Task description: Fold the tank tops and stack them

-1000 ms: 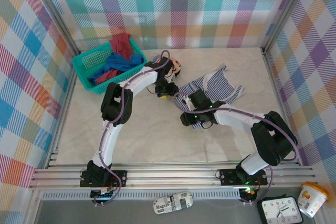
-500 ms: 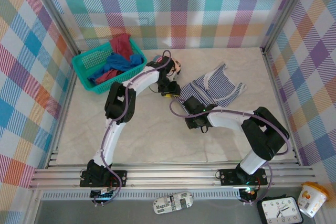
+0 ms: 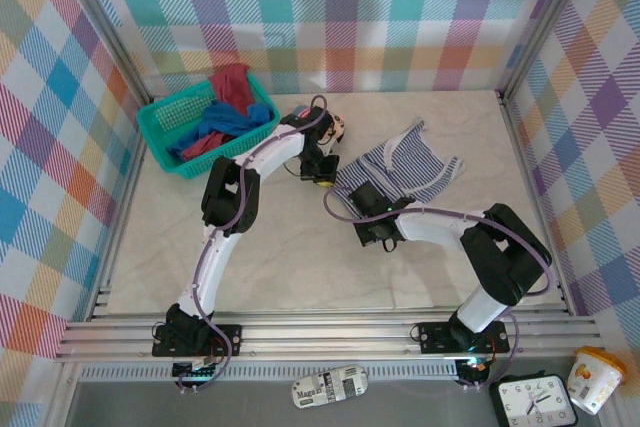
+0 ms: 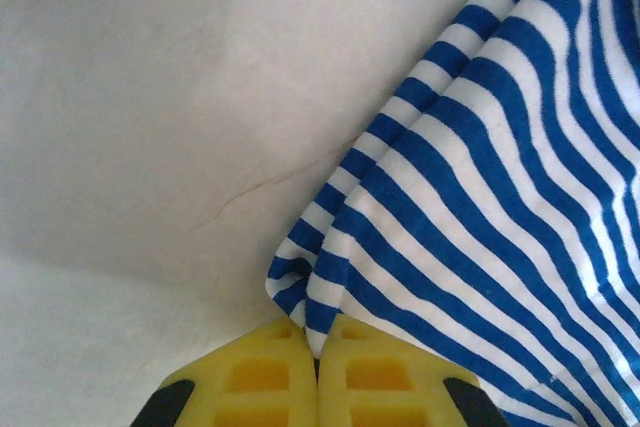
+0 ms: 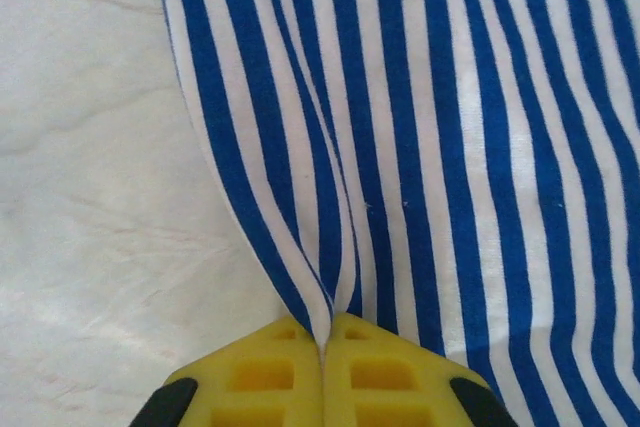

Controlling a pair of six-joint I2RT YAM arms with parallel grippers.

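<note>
Lab test cell: plaid-printed wall panels on aluminium posts enclose a marble-look table; slotted rail along its near edge.

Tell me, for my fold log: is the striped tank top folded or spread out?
Spread out: the striped tank top lies open on the table, straps apart; left claw and right claw shut on its edge.

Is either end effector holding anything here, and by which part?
Both hold the striped top. The left end effector pinches a folded corner of it; the right end effector pinches a fold along its edge.
</note>
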